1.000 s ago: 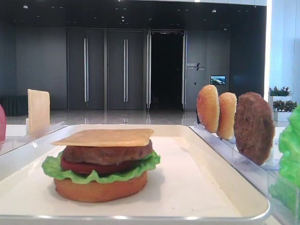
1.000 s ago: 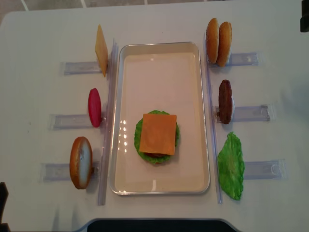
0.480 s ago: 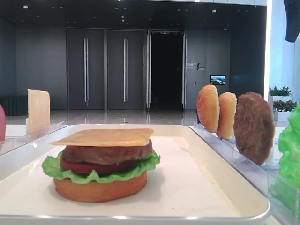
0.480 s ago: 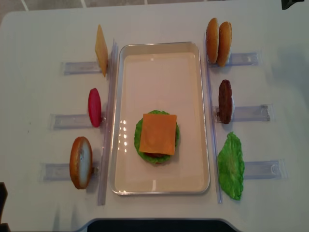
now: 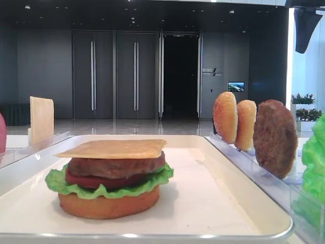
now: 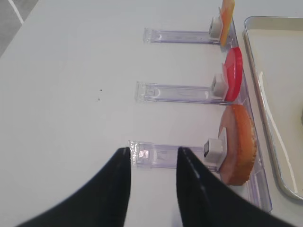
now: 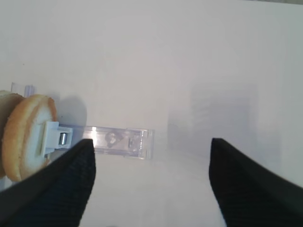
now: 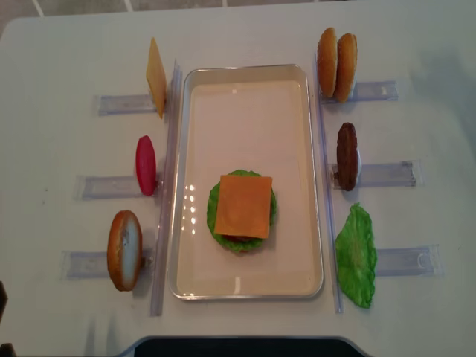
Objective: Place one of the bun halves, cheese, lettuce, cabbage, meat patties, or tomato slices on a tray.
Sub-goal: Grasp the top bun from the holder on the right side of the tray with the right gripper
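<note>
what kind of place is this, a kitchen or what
Probably not a kitchen: it looks like a robot demo table set in a large lobby or hall. Behind the tray stand tall dark double doors and a small wall screen, and the burger parts stand upright in clear racks on a white table.

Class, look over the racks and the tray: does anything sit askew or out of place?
The lettuce, patty and buns stand on edge. Nothing stands out.

What we count on the table
We see four bun halves, two cheese slices, two patties, two lettuce leaves, two tomato slices, one tray.
</note>
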